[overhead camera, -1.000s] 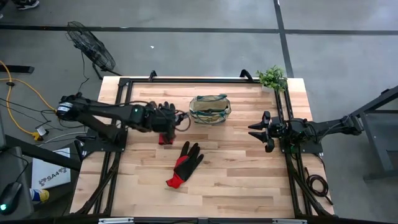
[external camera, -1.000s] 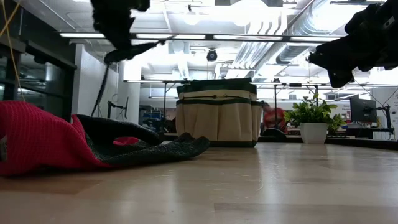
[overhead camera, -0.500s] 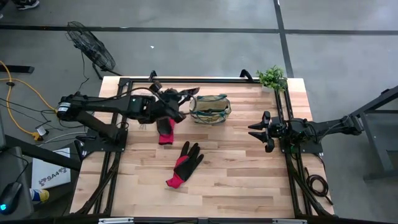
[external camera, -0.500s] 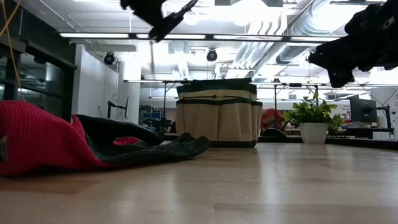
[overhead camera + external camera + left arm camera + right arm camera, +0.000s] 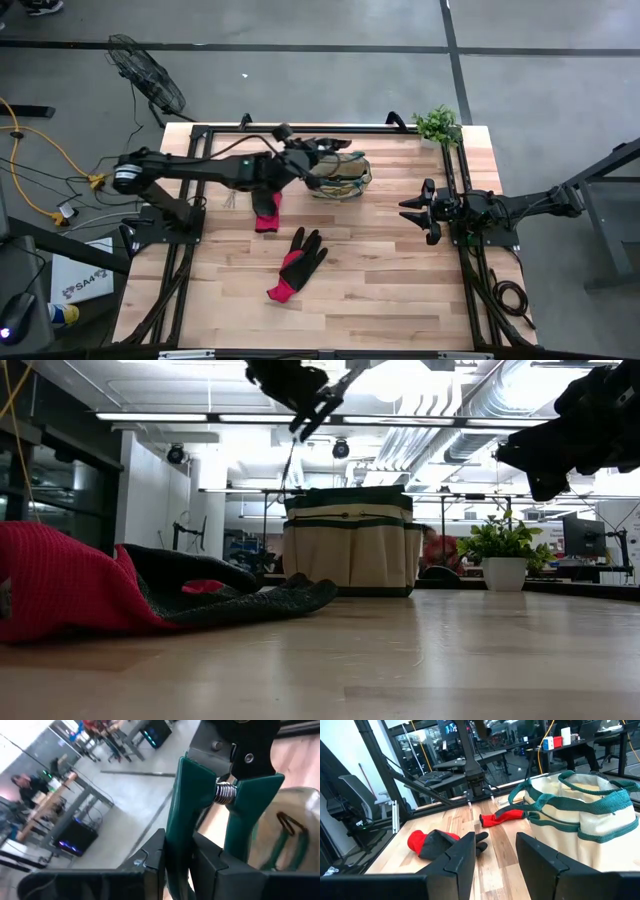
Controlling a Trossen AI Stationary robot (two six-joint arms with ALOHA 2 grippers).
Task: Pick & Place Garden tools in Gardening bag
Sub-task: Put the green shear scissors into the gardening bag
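Left gripper [image 5: 318, 150] up over the bag [image 5: 338, 176], clamped on a pruner [image 5: 200, 815].

Fingers [image 5: 150, 865] squeezed onto 1 of the pruner's green handles, spring and black pivot showing just past them, bag's tan fabric and green trim right below. Hanging above the bag's rim in the low view, well off the table [image 5: 380, 280]. 2 gloves out on the wood: 1 [image 5: 266, 210] just beside the bag under the left arm, 1 [image 5: 297, 262] nearer the middle. Right gripper [image 5: 418, 212] parked at the right side, near the plant [image 5: 438, 124], jaws apart and holding nothing.
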